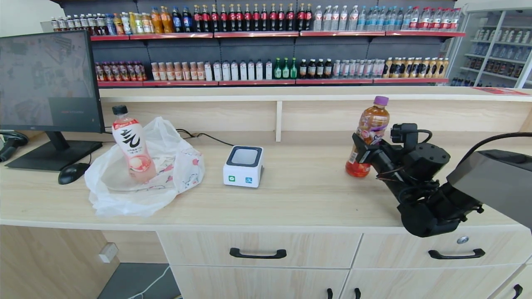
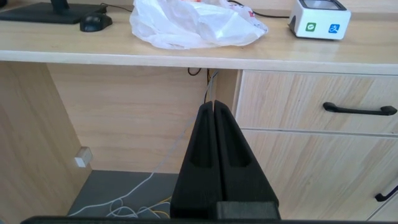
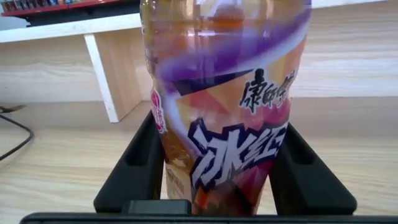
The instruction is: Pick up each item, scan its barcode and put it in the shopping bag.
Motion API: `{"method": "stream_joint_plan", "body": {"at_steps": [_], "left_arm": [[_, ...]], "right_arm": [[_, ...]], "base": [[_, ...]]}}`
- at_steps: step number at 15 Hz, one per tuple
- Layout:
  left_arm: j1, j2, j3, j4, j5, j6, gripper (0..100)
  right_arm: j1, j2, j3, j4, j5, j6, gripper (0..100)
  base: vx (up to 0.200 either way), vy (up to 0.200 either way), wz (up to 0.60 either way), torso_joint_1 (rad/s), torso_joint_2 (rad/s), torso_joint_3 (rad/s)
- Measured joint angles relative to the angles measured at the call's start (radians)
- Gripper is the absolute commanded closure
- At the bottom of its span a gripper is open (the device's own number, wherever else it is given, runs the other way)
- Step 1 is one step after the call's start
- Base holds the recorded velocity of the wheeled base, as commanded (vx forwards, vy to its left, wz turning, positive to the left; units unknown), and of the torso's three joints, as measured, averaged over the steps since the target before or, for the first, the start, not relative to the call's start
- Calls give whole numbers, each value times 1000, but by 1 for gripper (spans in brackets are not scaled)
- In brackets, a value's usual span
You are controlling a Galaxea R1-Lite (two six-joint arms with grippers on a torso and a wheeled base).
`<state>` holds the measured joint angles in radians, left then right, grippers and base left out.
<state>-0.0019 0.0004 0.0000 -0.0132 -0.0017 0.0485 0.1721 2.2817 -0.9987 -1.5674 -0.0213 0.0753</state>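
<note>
Black right arm [image 1: 419,187], looped cable [image 1: 422,133], matte black left tool [image 2: 214,112]

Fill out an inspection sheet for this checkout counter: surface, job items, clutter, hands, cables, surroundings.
Surface: light wooden counter, no spills seen.
Job's things: purple-capped amber drink bottle held tilted at the right; pink-labelled black-capped bottle cap up inside the white plastic shopping bag at the left; white cube scanner between them.
Clutter: black computer mouse and black monitor at the far left.
Hands: right hand shut on the amber bottle; left hand shut, empty, at counter level.
Cables: black cable behind the bag; pale wires under the counter.
Surroundings: red-edged shelves of drinks behind; drawers with black handles below.
</note>
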Motion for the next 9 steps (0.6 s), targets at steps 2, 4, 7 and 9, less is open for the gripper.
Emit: {"method": "stream_joint_plan", "body": {"at_steps": [2, 4, 7, 9], "left_arm": [[0, 0, 0, 1, -1, 2, 100], [0, 0, 0, 3, -1, 3, 100], [1, 0, 0, 7, -1, 0, 100], [1, 0, 0, 9, -1, -1, 100]], "right_arm": [[7, -26, 7, 1, -1, 0, 100], [24, -66, 27, -2, -2, 2, 100], [49, -147, 120, -2, -6, 4, 100], [56, -214, 217, -2, -8, 4, 100]], "base": [[0, 0, 0, 0, 0, 0], [0, 0, 0, 0, 0, 0], [0, 0, 0, 0, 0, 0], [0, 0, 0, 0, 0, 0]]}}
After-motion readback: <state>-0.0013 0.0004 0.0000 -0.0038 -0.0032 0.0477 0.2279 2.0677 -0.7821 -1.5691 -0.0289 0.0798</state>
